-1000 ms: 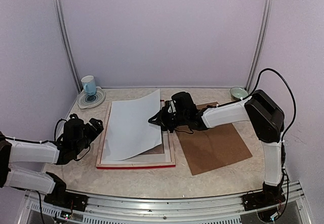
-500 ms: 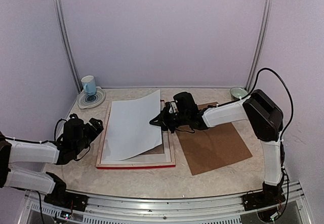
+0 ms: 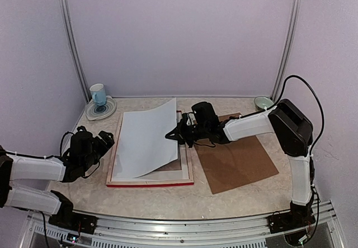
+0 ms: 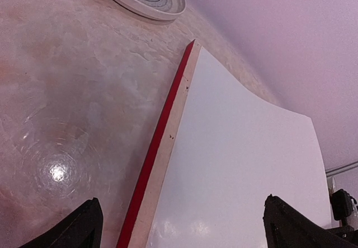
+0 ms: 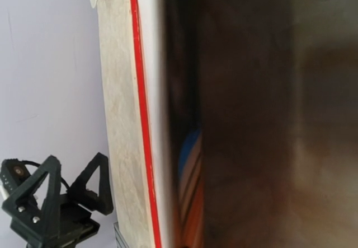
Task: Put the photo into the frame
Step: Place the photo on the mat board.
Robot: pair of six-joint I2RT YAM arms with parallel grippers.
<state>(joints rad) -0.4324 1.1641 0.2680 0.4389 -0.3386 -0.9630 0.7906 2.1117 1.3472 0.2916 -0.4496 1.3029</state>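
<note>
The right jaws are seen closed tight on the right edge of the photo, just right of centre in the overhead view. That edge is held lifted above the frame. The photo is shown white back upward and bowed, with its left edge lying low along the frame's left side. In the right wrist view its printed face fills the right of the picture, dark and blurred, with orange and blue stripes at bottom centre.

The left jaws are spread wide and nothing is held in them. They are seen at the left of the overhead view, near the frame's left side and apart from it. In the left wrist view the black fingertips are shown at the two lower corners.

The frame is laid flat on the tabletop at the centre, with a red strip seen along its lower edge. A brown backing board is laid flat just right of it, below the right arm. At upper left a cup is set on a striped plate. At upper right a small green bowl is seen.
</note>
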